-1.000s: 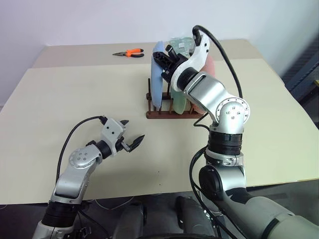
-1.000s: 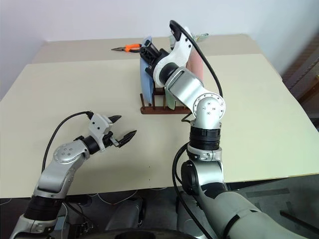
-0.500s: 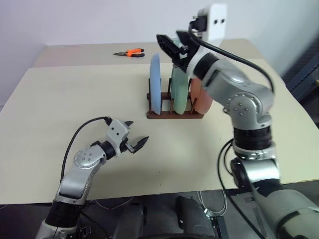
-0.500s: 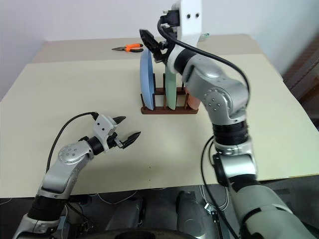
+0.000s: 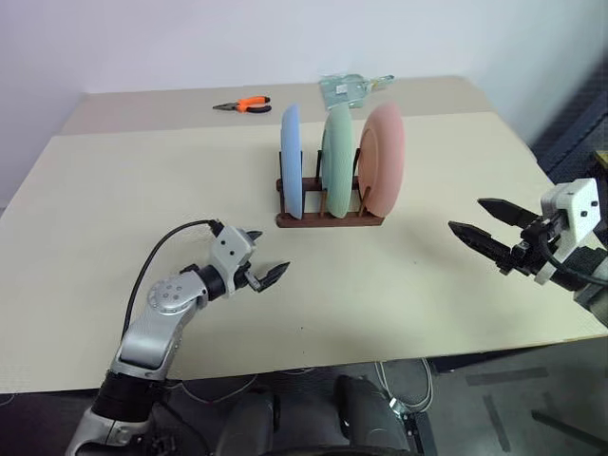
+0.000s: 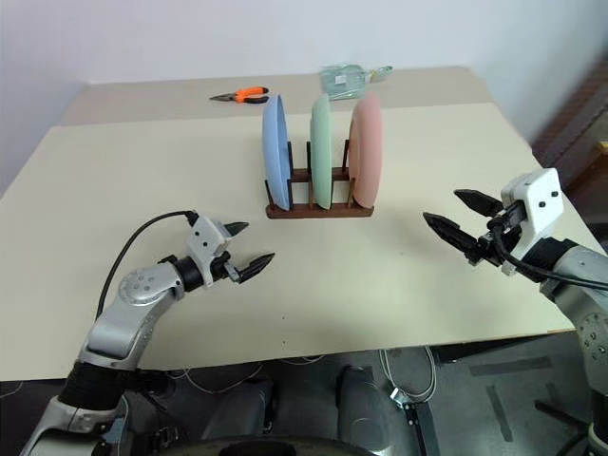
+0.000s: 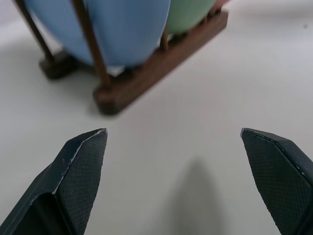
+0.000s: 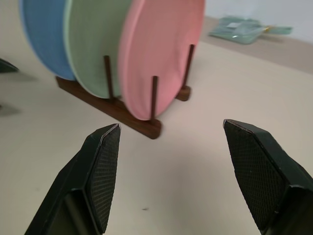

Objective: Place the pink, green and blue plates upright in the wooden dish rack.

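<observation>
Plates all standing upright in wooden dish rack [image 5: 328, 218] near table [image 5: 114, 199] middle: blue plate [image 5: 291, 171] at the robot's left end, green plate [image 5: 337, 173] in the centre slot, pink plate [image 5: 384, 172] at the right end, each held between thin pegs, none touching a neighbour. No readable writing or labels anywhere. Behind rack, at far table edge, clear plastic packet [image 5: 348, 88]; further left, orange-handled pliers [image 5: 244, 104]. Left gripper [image 5: 258, 266] low over table in front of rack, fingers spread wide, empty. Right gripper [image 5: 484, 233] well right of rack, fingers parted wide, empty.
</observation>
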You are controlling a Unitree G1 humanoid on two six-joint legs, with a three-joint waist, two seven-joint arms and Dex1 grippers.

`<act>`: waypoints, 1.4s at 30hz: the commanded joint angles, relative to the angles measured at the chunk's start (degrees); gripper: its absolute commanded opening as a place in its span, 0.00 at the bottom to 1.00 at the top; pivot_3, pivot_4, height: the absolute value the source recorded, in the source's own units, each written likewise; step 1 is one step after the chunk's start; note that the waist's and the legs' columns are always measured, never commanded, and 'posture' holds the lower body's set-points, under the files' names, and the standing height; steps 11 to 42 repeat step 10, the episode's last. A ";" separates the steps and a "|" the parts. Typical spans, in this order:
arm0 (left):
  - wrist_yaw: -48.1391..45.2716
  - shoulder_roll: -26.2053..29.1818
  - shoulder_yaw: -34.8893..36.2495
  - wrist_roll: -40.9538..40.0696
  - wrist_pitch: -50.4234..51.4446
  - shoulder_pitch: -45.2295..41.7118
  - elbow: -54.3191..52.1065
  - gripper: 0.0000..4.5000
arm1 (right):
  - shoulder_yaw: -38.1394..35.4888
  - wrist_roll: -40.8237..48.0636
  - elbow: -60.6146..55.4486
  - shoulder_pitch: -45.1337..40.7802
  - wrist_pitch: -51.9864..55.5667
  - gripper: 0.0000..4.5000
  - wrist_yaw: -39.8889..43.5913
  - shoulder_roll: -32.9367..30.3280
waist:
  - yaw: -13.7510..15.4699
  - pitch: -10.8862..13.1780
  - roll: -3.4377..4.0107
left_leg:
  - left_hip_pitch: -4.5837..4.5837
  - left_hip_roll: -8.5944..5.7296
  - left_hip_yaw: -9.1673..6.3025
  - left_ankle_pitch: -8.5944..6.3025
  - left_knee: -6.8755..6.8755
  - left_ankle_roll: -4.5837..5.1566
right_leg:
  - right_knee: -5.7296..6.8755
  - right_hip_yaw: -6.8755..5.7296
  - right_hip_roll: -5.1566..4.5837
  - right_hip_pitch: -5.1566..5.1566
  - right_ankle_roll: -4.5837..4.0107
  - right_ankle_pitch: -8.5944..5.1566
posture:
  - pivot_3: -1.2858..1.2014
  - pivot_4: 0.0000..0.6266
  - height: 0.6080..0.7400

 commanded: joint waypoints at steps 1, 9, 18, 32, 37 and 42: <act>-0.40 1.23 1.95 -0.11 -1.49 1.10 -0.51 1.00 | 2.35 -4.21 2.96 -0.16 -5.34 0.76 0.64 1.77 | 0.11 0.00 -0.05 | -0.01 0.00 0.00 0.00 0.00 0.01 | 0.01 0.00 0.00 -0.01 -0.02 0.02 | 0.52 0.24 1.00; 2.06 1.13 3.25 0.00 -0.47 3.09 -2.77 1.00 | 7.05 -8.16 9.71 -3.95 -10.03 0.76 2.82 3.50 | 0.92 0.00 -0.13 | -0.03 -0.06 -0.01 0.01 0.10 0.00 | -0.05 0.03 -0.03 -0.25 -0.21 0.25 | 0.52 0.24 1.00; 2.22 1.13 3.24 0.14 -0.54 3.23 -2.83 1.00 | 7.56 -8.61 10.72 -4.67 -10.63 0.76 3.06 3.65 | 0.92 0.00 -0.13 | -0.02 -0.05 -0.01 0.00 0.17 0.00 | -0.05 0.02 -0.02 -0.21 -0.08 0.17 | 0.52 0.24 1.00; 2.22 1.13 3.24 0.14 -0.54 3.23 -2.83 1.00 | 7.56 -8.61 10.72 -4.67 -10.63 0.76 3.06 3.65 | 0.92 0.00 -0.13 | -0.02 -0.05 -0.01 0.00 0.17 0.00 | -0.05 0.02 -0.02 -0.21 -0.08 0.17 | 0.52 0.24 1.00; 2.22 1.13 3.24 0.14 -0.54 3.23 -2.83 1.00 | 7.56 -8.61 10.72 -4.67 -10.63 0.76 3.06 3.65 | 0.92 0.00 -0.13 | -0.02 -0.05 -0.01 0.00 0.17 0.00 | -0.05 0.02 -0.02 -0.21 -0.08 0.17 | 0.52 0.24 1.00; 2.22 1.13 3.24 0.14 -0.54 3.23 -2.83 1.00 | 7.56 -8.61 10.72 -4.67 -10.63 0.76 3.06 3.65 | 0.92 0.00 -0.13 | -0.02 -0.05 -0.01 0.00 0.17 0.00 | -0.05 0.02 -0.02 -0.21 -0.08 0.17 | 0.52 0.24 1.00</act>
